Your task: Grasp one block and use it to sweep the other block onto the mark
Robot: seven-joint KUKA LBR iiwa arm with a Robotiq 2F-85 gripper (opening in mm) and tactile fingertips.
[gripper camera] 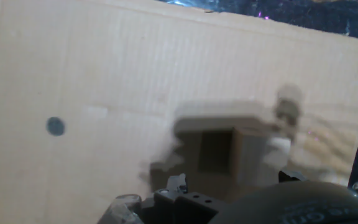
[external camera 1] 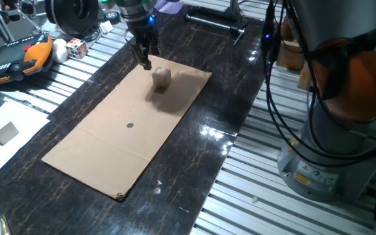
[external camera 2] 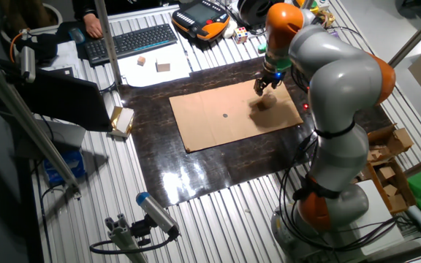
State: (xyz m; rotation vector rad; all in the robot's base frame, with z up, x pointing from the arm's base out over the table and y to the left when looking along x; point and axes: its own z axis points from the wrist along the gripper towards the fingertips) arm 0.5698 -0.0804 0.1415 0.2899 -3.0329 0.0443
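Gripper (external camera 1: 145, 63) raised at far end of cardboard (external camera 1: 96, 156), just behind block (external camera 1: 161, 78); jaws appear open and empty. Mark (external camera 1: 130, 125) well apart, mid-sheet, probably lined up for sweeping

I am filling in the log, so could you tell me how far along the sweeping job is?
Done: the tool is open and holds nothing. In hand: it hangs beside the tan block on the cardboard sheet. Left: the whole sweep, as the tan block sits well away from the mark.
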